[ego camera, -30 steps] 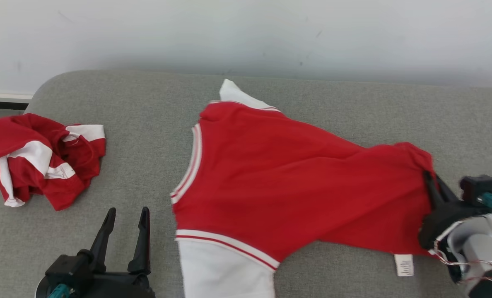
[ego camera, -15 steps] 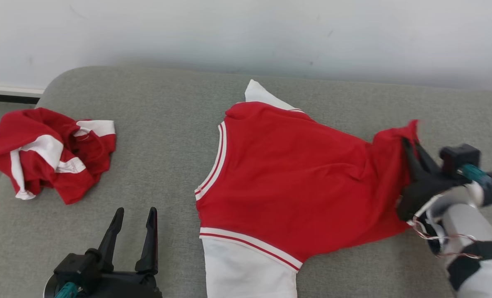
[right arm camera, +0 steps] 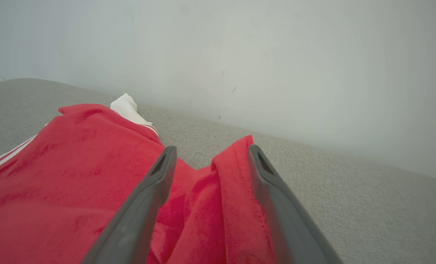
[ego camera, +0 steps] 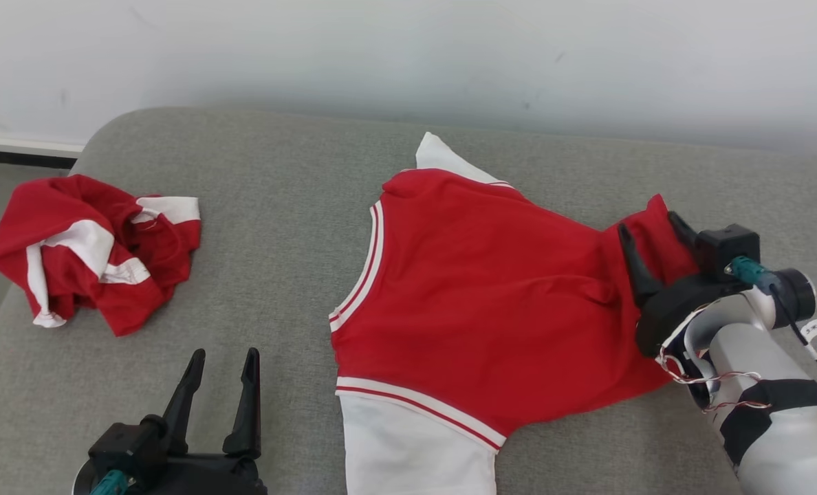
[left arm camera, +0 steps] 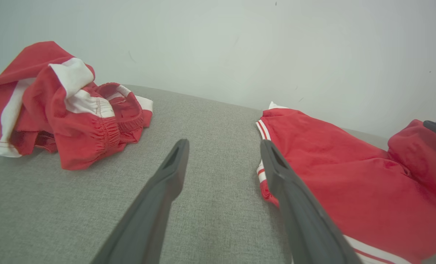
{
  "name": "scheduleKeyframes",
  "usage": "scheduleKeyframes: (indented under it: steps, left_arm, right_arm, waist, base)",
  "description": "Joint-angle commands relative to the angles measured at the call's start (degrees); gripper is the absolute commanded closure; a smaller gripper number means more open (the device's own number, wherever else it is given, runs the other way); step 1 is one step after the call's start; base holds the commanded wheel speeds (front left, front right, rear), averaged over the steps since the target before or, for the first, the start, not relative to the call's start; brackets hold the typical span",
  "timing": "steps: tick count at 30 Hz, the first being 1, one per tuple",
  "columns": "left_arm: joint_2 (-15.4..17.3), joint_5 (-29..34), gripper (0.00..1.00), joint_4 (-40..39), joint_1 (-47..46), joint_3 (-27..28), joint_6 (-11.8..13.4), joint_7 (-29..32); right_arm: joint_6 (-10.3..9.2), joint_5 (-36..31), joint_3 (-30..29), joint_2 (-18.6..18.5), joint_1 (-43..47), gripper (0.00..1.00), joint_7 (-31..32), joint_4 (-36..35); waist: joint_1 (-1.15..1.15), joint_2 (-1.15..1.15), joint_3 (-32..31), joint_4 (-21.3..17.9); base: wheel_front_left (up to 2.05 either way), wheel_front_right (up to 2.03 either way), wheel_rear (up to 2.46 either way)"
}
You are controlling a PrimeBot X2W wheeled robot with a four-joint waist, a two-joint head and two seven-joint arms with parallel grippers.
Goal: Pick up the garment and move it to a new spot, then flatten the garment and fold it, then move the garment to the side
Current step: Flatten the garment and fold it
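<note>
Your garment (ego camera: 477,295), a red top with white sleeves and striped trim, lies spread over the middle of the grey cushion (ego camera: 271,179) and reaches toward its right side. One white sleeve (ego camera: 439,157) points at the far edge. The other sleeve (ego camera: 415,454) runs toward the near edge and out of the head view. The body is mostly flat, with a bunched ridge at the right end where the hem stands up off the cushion.

Your right end effector (ego camera: 652,240) sits at that raised hem with its fingers spread wide. In the right wrist view an upright fold of red cloth stands in the gap between them and lies against the right-hand finger, but it is not pinched.

Your left end effector (ego camera: 224,354) is near the cushion's front edge, left of the garment. Its fingers are wide apart, point toward the far edge and hold nothing. In the left wrist view bare grey fabric shows between them, and the striped collar edge lies just beside the right-hand finger.

A second red and white garment (ego camera: 92,254) lies crumpled in a heap at the cushion's left edge, well apart from both end effectors. A pale wall (ego camera: 408,55) rises behind the far edge.
</note>
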Motion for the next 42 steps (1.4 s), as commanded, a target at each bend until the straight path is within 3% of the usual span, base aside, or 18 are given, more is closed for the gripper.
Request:
scheduleKeyframes:
  steps: [1,11,16,23,39,40,42]
  left_arm:
    - [-0.06,-0.04,0.0,0.03,0.11,0.24,0.09,-0.14]
    - [0.35,0.87,0.0,-0.69,0.72,1.34,0.06,-0.14]
    - [0.49,1.11,0.0,-1.64,1.23,1.53,0.05,-0.14]
    - [0.6,1.51,0.0,-2.61,1.03,1.02,0.05,-0.14]
    - [1.54,0.64,0.0,-1.52,-1.66,-0.62,0.04,-0.14]
    - [1.55,0.53,0.0,-1.38,-1.73,-0.57,0.05,-0.14]
    - [1.54,0.36,0.0,-1.28,-2.17,-0.68,0.04,-0.14]
  right_arm:
    - [-0.14,-0.13,-0.32,-0.46,-0.17,0.0,-0.44,-0.64]
    - [-0.14,-1.96,-8.09,-3.11,9.04,0.0,-0.5,-16.44]
    - [-0.14,-3.28,-14.2,-4.21,16.5,0.0,-0.44,-20.46]
    - [-0.14,-4.3,-17.76,-4.03,18.21,0.0,-0.44,-17.8]
    - [-0.14,-3.13,-14.48,-1.63,8.94,0.0,-0.44,0.7]
    - [-0.14,-2.68,-14.3,-1.33,8.66,0.18,-0.45,1.45]
    - [-0.14,-2.09,-13.8,-1.01,8.45,0.71,-0.43,3.21]
  waist:
    - [0.0,0.0,-0.28,-0.85]
    - [0.0,0.0,-1.96,-4.93]
    - [0.0,0.0,-2.03,-6.04]
    - [0.0,0.0,-0.84,-5.54]
    - [0.0,0.0,2.51,-0.93]
    - [0.0,0.0,2.59,-0.73]
    - [0.0,0.0,2.78,-0.36]
  base:
    - [0.0,0.0,0.0]
    - [0.0,0.0,0.0]
    - [0.0,0.0,0.0]
    - [0.0,0.0,0.0]
    - [0.0,0.0,0.0]
    - [0.0,0.0,0.0]
    - [0.0,0.0,0.0]
